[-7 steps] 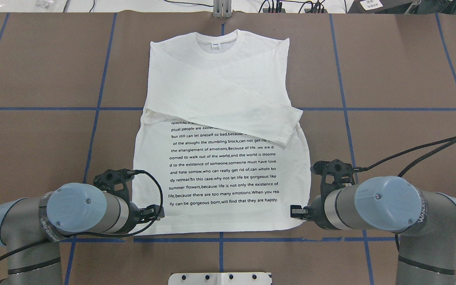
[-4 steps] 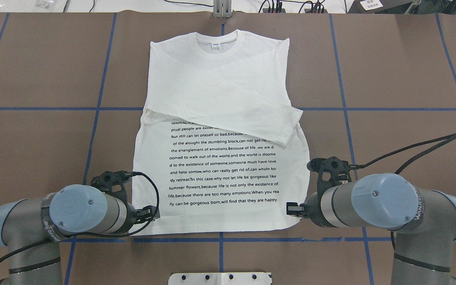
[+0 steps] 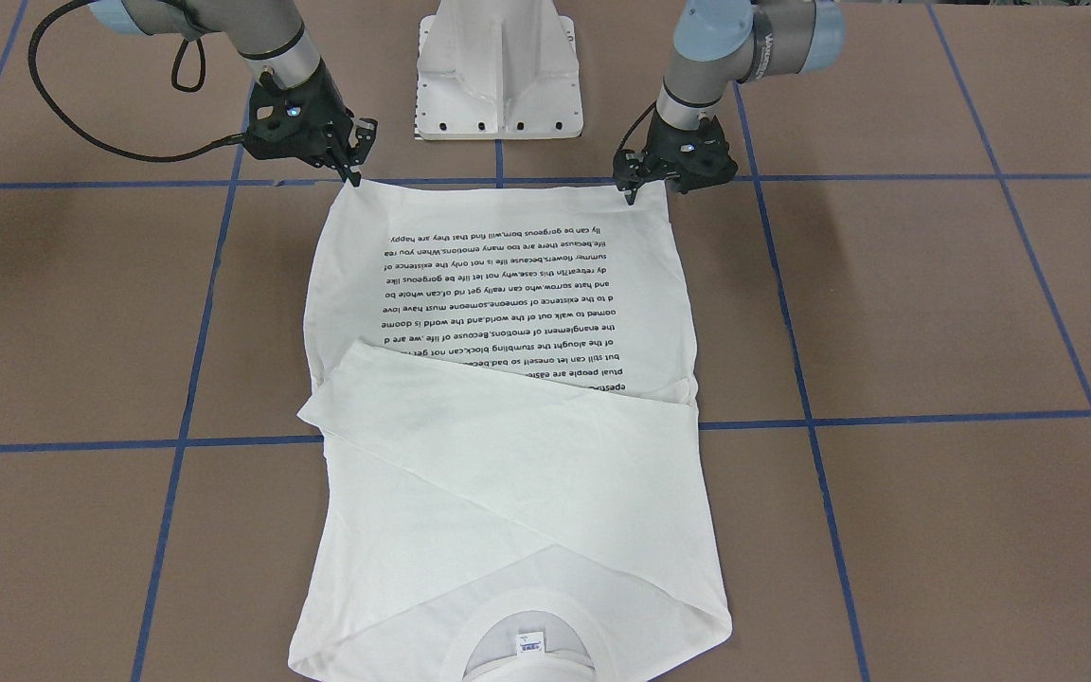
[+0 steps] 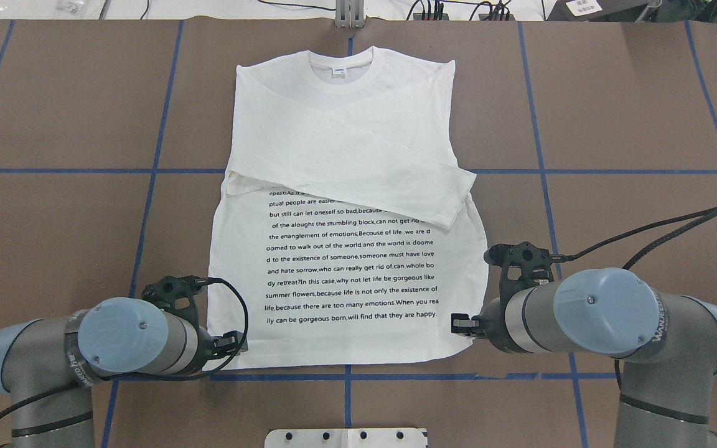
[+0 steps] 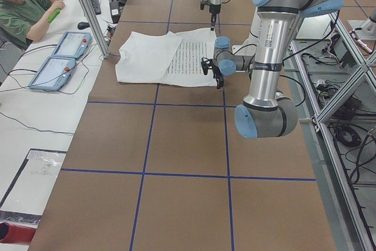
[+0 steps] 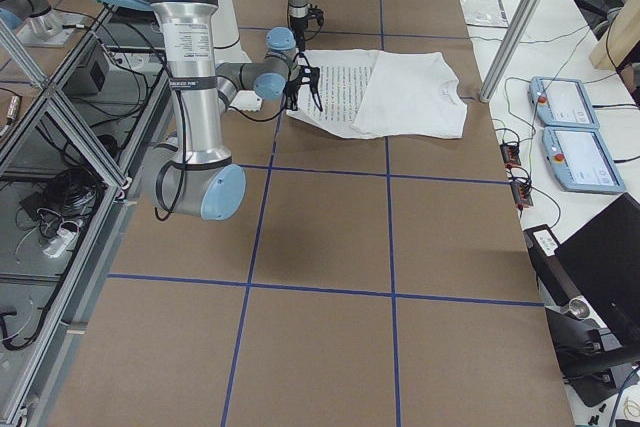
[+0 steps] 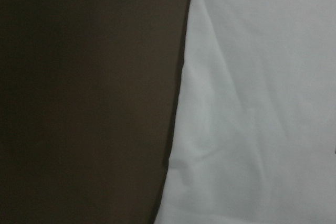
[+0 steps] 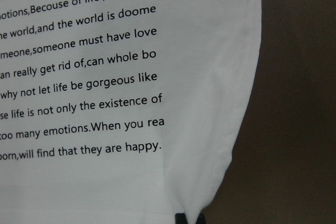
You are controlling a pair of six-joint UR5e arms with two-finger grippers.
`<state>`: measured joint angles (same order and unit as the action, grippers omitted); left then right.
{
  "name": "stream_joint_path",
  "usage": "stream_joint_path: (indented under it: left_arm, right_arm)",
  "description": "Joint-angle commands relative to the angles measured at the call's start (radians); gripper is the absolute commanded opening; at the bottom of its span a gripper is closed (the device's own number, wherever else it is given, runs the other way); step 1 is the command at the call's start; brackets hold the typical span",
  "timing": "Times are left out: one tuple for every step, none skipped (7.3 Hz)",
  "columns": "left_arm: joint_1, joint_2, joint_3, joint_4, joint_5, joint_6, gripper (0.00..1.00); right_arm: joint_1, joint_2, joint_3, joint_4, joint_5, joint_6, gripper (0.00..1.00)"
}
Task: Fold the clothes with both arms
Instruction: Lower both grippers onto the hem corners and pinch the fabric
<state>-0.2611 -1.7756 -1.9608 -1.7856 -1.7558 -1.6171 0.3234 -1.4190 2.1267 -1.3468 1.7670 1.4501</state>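
Note:
The white long-sleeved T-shirt lies flat on the brown table, printed text up, neck label at the far end. Both sleeves are folded across the chest. In the front-facing view the shirt has its hem toward the robot. My left gripper is low at the hem's left corner and looks open. My right gripper is low at the hem's right corner and is closed on the cloth. The left wrist view shows only the shirt's edge close up. The right wrist view shows the text and hem corner.
The white pedestal base stands just behind the hem, between the arms. Blue tape lines cross the brown table. Off the table's far side sit an operator and two teach pendants. A metal post stands at the far edge.
My left gripper has slid left and toward the robot, out to the hem's left corner. My right gripper has shifted slightly left, onto the right corner. The shirt has barely moved.

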Motion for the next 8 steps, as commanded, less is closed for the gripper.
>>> stream_joint_path:
  left_arm:
    - [0.006, -0.002, -0.001, 0.0, -0.002, -0.003, 0.77]
    - [0.006, -0.004, -0.003, 0.002, -0.002, -0.004, 0.62]
    - [0.006, -0.005, -0.004, 0.002, -0.002, -0.004, 0.44]
    - [0.006, -0.005, -0.009, 0.002, -0.002, -0.004, 0.3]
    - [0.006, -0.008, -0.007, 0.0, -0.002, -0.004, 0.26]
    - [0.006, -0.011, -0.012, 0.0, -0.002, -0.004, 0.18]
    - [0.006, -0.011, -0.029, 0.002, -0.002, -0.004, 0.07]
    - [0.005, -0.011, -0.047, 0.002, -0.002, -0.004, 0.0]
  right_arm:
    - [0.011, 0.0, -0.001, 0.0, 0.009, 0.0, 0.0]
    - [0.013, -0.001, -0.001, 0.0, 0.009, 0.0, 0.0]
    - [0.014, -0.001, -0.001, 0.0, 0.009, 0.0, 0.0]
    - [0.017, -0.001, 0.001, 0.0, 0.009, 0.0, 0.0]
    - [0.02, -0.001, 0.001, -0.002, 0.011, -0.002, 0.0]
    - [0.023, -0.001, 0.001, -0.002, 0.011, -0.002, 0.0]
    - [0.026, -0.001, 0.001, -0.002, 0.011, -0.002, 0.0]
    - [0.028, -0.001, 0.001, -0.002, 0.012, -0.002, 0.0]
